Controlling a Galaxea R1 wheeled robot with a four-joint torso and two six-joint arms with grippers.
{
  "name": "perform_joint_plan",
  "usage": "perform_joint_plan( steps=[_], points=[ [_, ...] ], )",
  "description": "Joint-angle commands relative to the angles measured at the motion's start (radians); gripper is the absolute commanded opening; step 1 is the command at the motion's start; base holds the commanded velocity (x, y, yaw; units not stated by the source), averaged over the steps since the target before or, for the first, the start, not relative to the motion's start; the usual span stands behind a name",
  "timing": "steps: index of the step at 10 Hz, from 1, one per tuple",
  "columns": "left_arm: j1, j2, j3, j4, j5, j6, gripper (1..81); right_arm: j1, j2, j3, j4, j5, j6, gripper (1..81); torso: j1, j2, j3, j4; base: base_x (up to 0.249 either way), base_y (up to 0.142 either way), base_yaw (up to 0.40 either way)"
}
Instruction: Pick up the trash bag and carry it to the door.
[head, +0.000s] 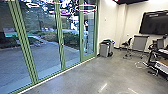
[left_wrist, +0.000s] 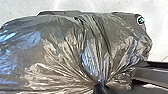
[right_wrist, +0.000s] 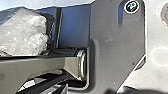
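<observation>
The trash bag (left_wrist: 62, 50), dark, translucent and full, spreads wide in the left wrist view. Its folds run together into a tight neck, where my left gripper (left_wrist: 100, 87) is shut on it. Pale, crinkled plastic (right_wrist: 25, 32) shows in the right wrist view beside the robot's body; whether it belongs to the same bag, I cannot tell. Tall glass doors in green frames (head: 60, 37) line the left side of the head view, with a paved yard behind the glass. The state of my right gripper is hard to make out.
Grey bins (head: 106, 48) stand at the far end of the glass wall. A chair (head: 127, 43) and a grey panel on a stand (head: 140, 43) are further right. Near the right edge is a desk with cables on the floor (head: 152, 72). Grey floor (head: 100, 72) extends ahead.
</observation>
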Motion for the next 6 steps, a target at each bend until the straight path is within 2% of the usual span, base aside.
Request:
perform_joint_plan(
  steps=[1,6],
  points=[
    [-0.062,-0.002,-0.002,0.002,0.077,0.003,1.0,0.052,0.009,0.002,-0.007,-0.055,-0.003,81.1,0.0,0.0,0.0,0.0,0.185,0.0,0.0],
    [-0.062,-0.001,-0.002,0.0,0.076,0.003,1.0,0.052,0.009,0.002,-0.007,-0.054,-0.003,81.1,0.0,0.0,0.0,0.0,0.177,0.0,0.0]
  ],
)
